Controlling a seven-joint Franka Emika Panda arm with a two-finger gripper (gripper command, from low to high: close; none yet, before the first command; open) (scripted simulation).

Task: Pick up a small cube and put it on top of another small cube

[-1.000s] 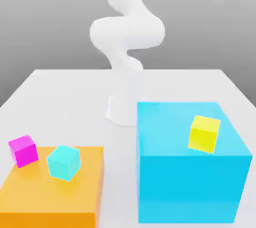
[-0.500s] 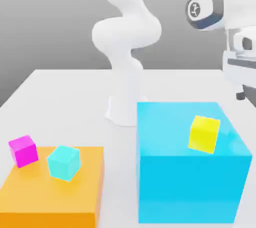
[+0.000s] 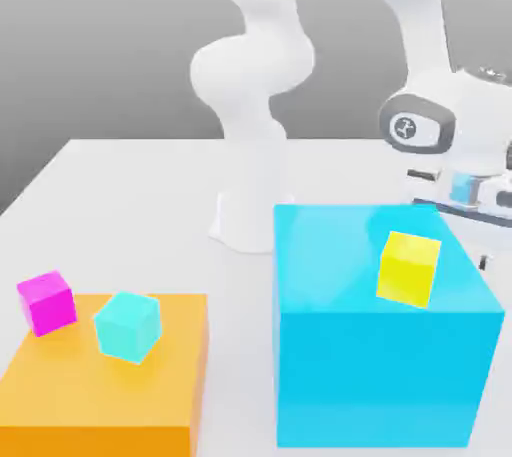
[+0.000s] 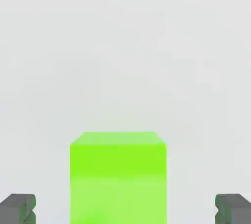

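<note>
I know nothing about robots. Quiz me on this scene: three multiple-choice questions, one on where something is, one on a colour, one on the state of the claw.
1. Where does the yellow cube sit?
A. on the orange block
B. on the big blue block
C. on the bare table

2. What colour is the cube between the gripper fingers in the hand view?
A. green
B. pink
C. orange

3. How is the gripper?
A. shut on the cube
B. open, one finger either side of the cube
C. holding the cube in the air

Answers:
1 B, it rests on the blue block's top.
2 A, the green cube stands between them.
3 B, bare table shows between each finger and the cube.
</note>
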